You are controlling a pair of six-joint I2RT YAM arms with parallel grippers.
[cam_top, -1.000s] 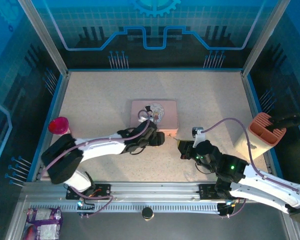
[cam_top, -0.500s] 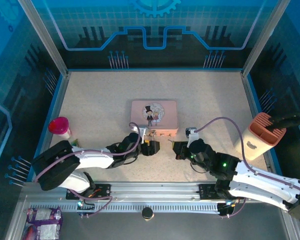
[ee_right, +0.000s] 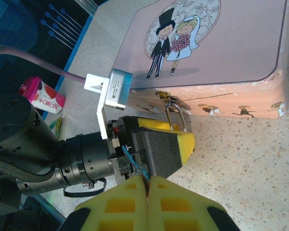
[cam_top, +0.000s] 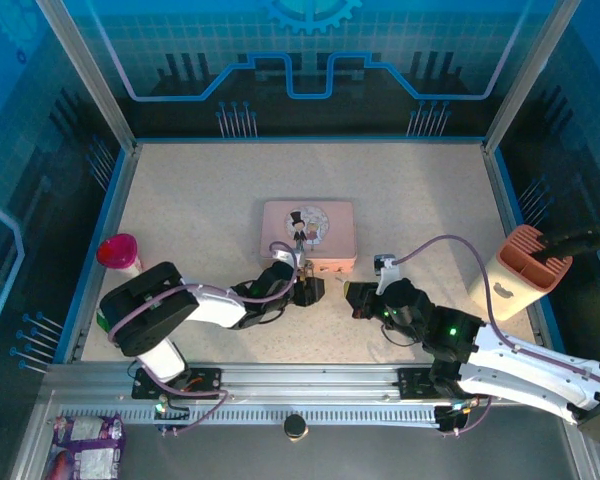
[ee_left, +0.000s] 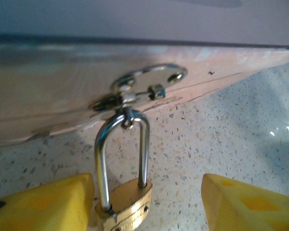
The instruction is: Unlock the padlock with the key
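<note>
The brass padlock (ee_left: 125,208) hangs by its silver shackle (ee_left: 123,154) from the hasp of the pink tin box (cam_top: 308,235), and its body rests on the table. My left gripper (ee_left: 147,207) is open around the padlock body, which sits close to the left-hand yellow finger (ee_left: 43,202). My right gripper (ee_right: 148,202) is shut, with a thin dark sliver of the key (ee_right: 145,185) and a blue loop sticking out between its pads. It sits just to the right of the left gripper, facing the box. In the top view the left gripper (cam_top: 315,290) and right gripper (cam_top: 350,296) nearly meet at the box front.
A peach-coloured holder (cam_top: 532,262) stands at the right edge. A pink-capped bottle (cam_top: 118,250) stands at the left edge. Blue rails border the table. The left arm's cable (ee_right: 38,60) loops above its wrist.
The left gripper pulled back from over the box's front edge, then came in low at the padlock. The right gripper shifted a little left towards it.
</note>
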